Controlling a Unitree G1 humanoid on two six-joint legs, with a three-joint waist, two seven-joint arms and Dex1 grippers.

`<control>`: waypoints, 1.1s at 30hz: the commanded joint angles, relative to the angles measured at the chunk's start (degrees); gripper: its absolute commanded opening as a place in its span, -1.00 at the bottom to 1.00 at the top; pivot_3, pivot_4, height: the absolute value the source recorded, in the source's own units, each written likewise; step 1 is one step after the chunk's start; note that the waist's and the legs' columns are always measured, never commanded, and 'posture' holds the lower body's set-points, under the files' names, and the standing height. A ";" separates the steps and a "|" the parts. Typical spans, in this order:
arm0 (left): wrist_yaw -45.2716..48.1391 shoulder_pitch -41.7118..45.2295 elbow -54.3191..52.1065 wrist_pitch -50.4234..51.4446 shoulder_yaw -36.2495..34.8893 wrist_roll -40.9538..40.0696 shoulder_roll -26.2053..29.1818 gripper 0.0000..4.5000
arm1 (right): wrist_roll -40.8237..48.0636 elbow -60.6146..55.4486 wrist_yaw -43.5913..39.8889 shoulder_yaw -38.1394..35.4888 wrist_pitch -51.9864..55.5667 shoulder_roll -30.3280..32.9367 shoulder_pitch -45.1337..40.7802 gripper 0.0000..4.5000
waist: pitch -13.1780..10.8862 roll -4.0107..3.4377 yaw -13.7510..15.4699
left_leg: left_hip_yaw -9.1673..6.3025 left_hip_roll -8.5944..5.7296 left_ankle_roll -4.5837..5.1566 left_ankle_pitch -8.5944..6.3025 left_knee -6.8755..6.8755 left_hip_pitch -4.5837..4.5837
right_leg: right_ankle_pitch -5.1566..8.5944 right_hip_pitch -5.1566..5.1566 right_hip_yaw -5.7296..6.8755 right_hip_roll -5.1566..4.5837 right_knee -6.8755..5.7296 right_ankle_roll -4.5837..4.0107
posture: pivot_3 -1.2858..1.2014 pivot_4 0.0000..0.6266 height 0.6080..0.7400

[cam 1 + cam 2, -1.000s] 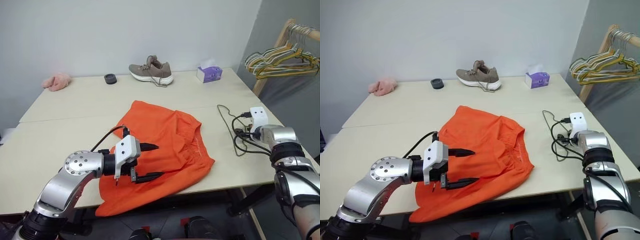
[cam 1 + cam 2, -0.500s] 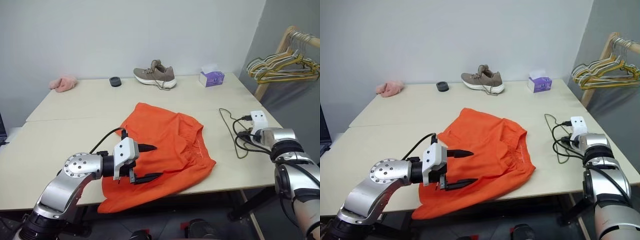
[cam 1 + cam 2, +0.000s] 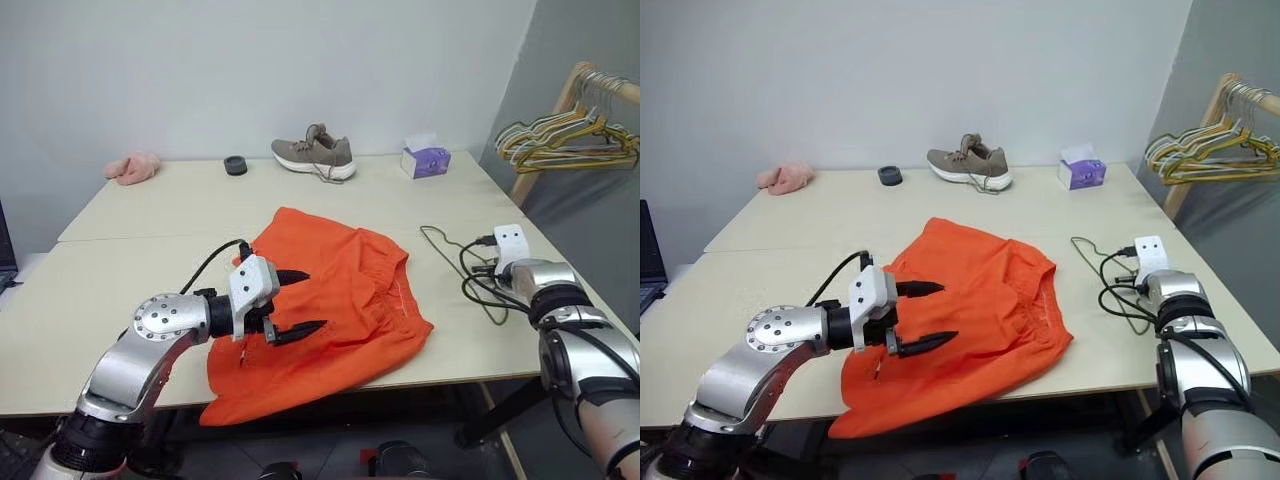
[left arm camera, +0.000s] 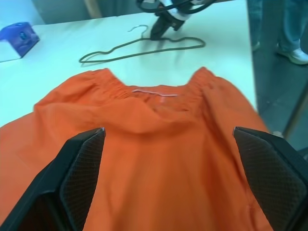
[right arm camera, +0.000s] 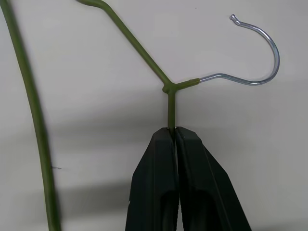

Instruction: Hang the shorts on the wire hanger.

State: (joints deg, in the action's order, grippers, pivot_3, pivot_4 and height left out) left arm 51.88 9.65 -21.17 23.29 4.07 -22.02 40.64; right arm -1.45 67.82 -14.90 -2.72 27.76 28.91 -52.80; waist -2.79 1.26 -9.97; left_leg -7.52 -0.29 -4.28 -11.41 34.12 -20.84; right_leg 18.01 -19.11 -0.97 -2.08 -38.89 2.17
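My right claw [image 5: 172, 132] is clamped on the wire hanger [image 5: 144, 55], pinching one thin arm just below the neck where the hook begins. The hanger lies flat near the right edge of the table [image 3: 150, 215], still touching its surface. The shorts [image 3: 330, 290] lie spread at the front edge, their lower part drooping over it. My left claw [image 3: 300, 300] hangs above them, fingers wide apart, holding nothing. The risk I see is the wire: it is thin and gripped at a single point, so it may swivel or slip between my fingers as I lift. The shorts could also slide off the front edge if I tug them carelessly.
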 commanded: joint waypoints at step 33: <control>11.19 23.61 23.90 13.80 0.40 -2.10 0.17 1.00 | -11.70 -61.16 -21.27 19.14 -50.06 3.99 13.64 -0.99 | -0.89 -0.88 -2.74 | 0.03 0.00 -0.03 -0.01 -0.17 -0.32 | 0.01 -0.47 -0.04 0.01 -0.04 0.43 | -0.15 -1.00 1.00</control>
State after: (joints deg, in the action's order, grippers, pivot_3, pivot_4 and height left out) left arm 60.95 33.29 5.52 36.42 4.31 -22.87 39.94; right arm -13.03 9.11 -36.11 17.07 -21.16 33.06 -37.03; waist -3.67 0.38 -12.71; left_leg -7.49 -0.30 -4.31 -11.42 33.95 -21.16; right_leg 18.02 -19.59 -1.02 -2.08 -38.93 2.59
